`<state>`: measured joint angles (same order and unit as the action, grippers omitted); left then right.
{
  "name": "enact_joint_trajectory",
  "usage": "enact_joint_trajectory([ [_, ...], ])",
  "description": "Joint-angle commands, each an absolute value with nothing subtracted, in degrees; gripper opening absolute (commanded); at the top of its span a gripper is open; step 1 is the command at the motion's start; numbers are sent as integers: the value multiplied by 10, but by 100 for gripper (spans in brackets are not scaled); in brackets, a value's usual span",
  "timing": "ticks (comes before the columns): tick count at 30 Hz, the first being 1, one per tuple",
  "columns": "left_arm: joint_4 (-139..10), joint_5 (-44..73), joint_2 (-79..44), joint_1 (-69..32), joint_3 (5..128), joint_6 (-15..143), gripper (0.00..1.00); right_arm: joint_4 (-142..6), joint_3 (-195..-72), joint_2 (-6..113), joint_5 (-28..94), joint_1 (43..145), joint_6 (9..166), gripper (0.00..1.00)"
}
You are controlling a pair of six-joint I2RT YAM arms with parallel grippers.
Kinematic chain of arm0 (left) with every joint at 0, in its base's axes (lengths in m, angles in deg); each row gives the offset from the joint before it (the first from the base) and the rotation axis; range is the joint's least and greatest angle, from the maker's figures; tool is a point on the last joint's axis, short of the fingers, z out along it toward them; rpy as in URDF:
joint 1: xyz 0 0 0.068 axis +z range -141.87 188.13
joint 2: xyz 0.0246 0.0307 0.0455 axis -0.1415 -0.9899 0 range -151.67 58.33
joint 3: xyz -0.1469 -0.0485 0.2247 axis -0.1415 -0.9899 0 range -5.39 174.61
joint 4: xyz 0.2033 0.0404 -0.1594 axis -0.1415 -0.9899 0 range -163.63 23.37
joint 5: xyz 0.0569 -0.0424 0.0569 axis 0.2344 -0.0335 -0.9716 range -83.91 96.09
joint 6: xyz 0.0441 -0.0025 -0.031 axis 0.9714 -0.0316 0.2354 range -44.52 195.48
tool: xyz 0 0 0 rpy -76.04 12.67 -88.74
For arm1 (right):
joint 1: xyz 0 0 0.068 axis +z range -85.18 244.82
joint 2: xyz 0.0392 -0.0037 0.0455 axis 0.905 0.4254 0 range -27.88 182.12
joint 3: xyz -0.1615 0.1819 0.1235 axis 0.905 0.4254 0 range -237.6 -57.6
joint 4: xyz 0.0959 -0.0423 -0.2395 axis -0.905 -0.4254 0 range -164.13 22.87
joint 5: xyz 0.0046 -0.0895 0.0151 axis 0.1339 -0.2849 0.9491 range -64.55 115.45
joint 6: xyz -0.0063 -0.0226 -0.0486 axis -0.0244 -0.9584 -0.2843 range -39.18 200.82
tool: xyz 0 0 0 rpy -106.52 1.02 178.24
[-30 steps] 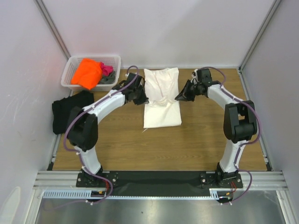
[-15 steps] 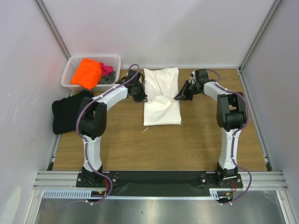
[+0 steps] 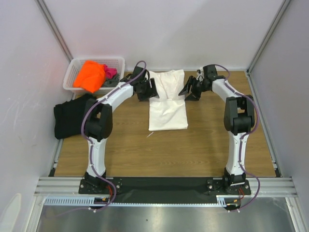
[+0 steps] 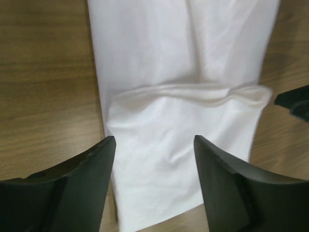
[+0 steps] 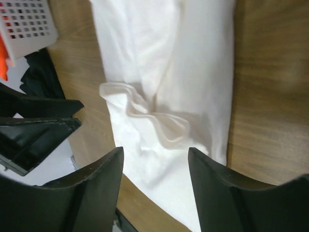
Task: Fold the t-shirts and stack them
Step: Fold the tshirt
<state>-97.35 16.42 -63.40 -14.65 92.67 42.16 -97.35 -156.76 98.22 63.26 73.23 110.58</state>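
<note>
A long white cotton t-shirt [image 3: 167,116], folded into a narrow strip, lies flat on the brown wooden table [image 3: 203,145], right between the two sets of fingers. The left gripper [image 3: 146,90] hangs just off the strip's left edge and the right gripper [image 3: 189,92] just off its right edge. The two face each other across the cloth. Both stand with their black fingers spread wide and nothing caught between them. I see only white cloth lying below the gap. Whether any fingertip brushes the fabric, I cannot tell.

Just beyond the left fingertips a puffy, rolled fold edge [image 4: 193,92] runs across the strip. There the shorter upper layer lies on the longer layer beneath. The same wrinkled edge sits just ahead of the right fingertips.

Well out past the left fingers, in the far left corner, a white plastic lattice basket [image 3: 77,67] holds a crumpled orange t-shirt [image 3: 91,75]. A pink t-shirt [image 3: 111,72] and a grey t-shirt [image 3: 112,83] are tucked beside it. A plain black t-shirt [image 3: 72,115] lies bunched on the table outside the basket, on its near side. It is well apart from both grippers.
</note>
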Motion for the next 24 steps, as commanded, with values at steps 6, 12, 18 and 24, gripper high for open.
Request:
enact_joint_trajectory([
  [6,-980,172,-539,-138,989,495,80,-995,-1603,892,635,742,1030,66],
  [12,-847,272,-458,-141,815,467,79,-929,-1477,866,681,762,1055,59],
  [18,-724,331,-490,-141,747,419,76,-858,-1459,900,684,770,1079,54],
  [24,-680,335,-552,-141,760,406,73,-828,-1483,951,669,768,1071,47],
])
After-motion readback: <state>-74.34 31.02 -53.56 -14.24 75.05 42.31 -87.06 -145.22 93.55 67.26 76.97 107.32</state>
